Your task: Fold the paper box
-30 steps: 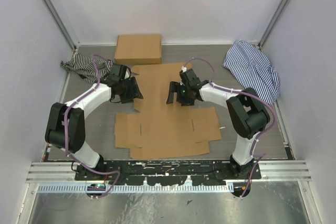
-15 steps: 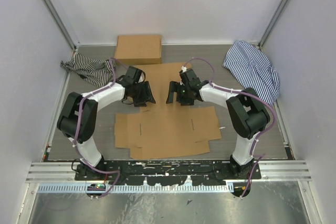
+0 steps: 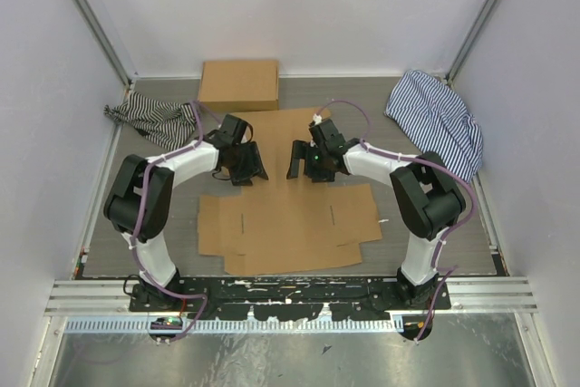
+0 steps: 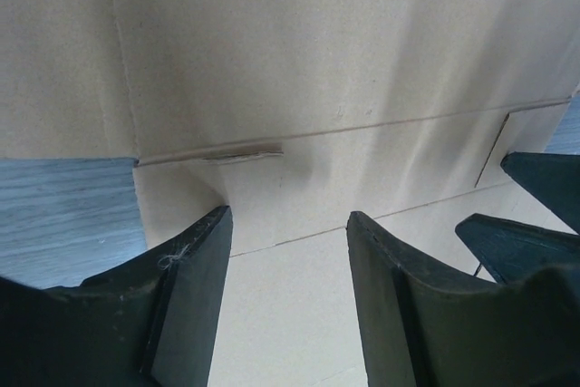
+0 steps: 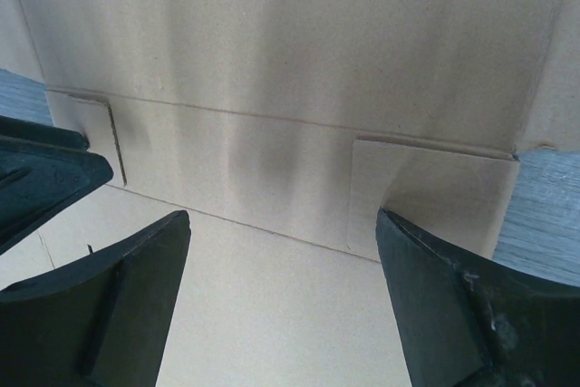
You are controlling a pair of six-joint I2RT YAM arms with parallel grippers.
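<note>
**Both grippers poised over the sheet's waist, jaws wide**

The paper box (image 3: 290, 215) is lying flat as an unfolded sheet in the middle of the table (image 3: 154, 224). Its wide, flapped part is sitting nearest the arm bases and its narrower panel is reaching away towards the back wall. I am judging that its long axis is running near to far, with the score lines crossing it from left to right.

The left gripper (image 3: 246, 168) and the right gripper (image 3: 304, 164) are facing each other across that narrower panel, just where it is joining the wider part. Both are standing with fingers spread and nothing between them. Whether the tips are touching the cardboard I cannot tell. In the left wrist view the fingers (image 4: 195, 278) are pointing at a score line just inside the sheet's left notch, with bare table showing beside it. The right wrist view is showing the mirror of this at the right notch. Neither arm is nearer, since each is sitting over its own side.

The coming move is looking, to me, like raising a panel along that cross crease, so the fold line lying just ahead of the fingertips is what is mattering.

Room is tightening at the far end, where a second cardboard box (image 3: 238, 85) is sitting just beside the sheet's far edge, perhaps touching it. A dark striped cloth (image 3: 149, 120) and a blue striped cloth (image 3: 435, 120) are lying in the far corners, well apart from the fingers, and bare table is showing on both sides of the sheet
</note>
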